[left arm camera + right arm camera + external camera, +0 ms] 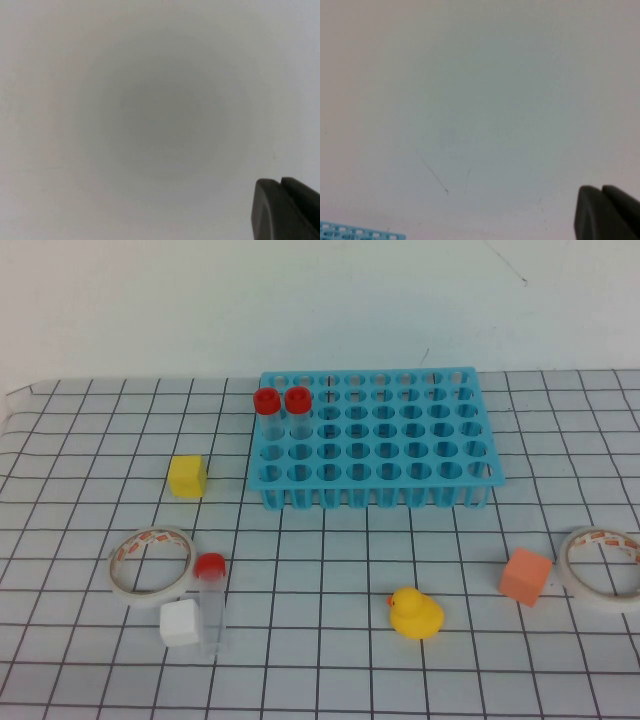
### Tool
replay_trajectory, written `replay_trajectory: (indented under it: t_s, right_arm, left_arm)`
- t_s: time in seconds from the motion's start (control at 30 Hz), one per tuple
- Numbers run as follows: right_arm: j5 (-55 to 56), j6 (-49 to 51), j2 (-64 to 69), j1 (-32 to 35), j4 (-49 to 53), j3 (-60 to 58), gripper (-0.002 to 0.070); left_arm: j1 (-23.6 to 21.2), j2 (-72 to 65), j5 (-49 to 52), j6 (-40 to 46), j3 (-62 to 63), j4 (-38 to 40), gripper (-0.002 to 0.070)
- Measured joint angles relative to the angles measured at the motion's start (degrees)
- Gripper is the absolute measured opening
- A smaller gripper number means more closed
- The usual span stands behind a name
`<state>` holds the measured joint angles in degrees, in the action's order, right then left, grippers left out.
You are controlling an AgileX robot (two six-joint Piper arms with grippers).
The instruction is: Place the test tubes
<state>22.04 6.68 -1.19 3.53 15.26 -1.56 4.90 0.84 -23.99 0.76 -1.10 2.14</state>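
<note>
Over the table, high view: two test tubes (268, 415) upright in rack (375, 496); third tube (211, 602) flat just beside white cube (180, 624), not yet placed, no gripper near. Left wrist view: left gripper (280, 183) closed, empty. Right wrist view: right gripper (601, 189) closed, empty, rack corner well apart.

I see a grid table (330, 570). Rack (375, 440) at the back, yellow cube (187, 476) to its left. Front-left: tape roll (150, 562), white cube (180, 622) just beside a lying tube (211, 602). Duck (414, 614) front-centre. Orange cube (525, 576) beside second roll (603, 566), right.
</note>
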Motion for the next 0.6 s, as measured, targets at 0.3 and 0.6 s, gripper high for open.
replay_trajectory:
  t_s: [0.3, 0.6]
  right_arm:
    - [1.96, 1.23, 0.00, 0.00, 0.24, 0.00, -0.0001]
    - [-12.46, 1.87, 0.00, 0.00, 1.43, 8.77, -0.0001]
  left_arm:
    - [0.00, 0.00, -3.68, -6.26, 0.00, 0.00, -0.0001]
    - [0.00, -0.96, 23.99, -3.59, 15.59, 0.00, -0.0001]
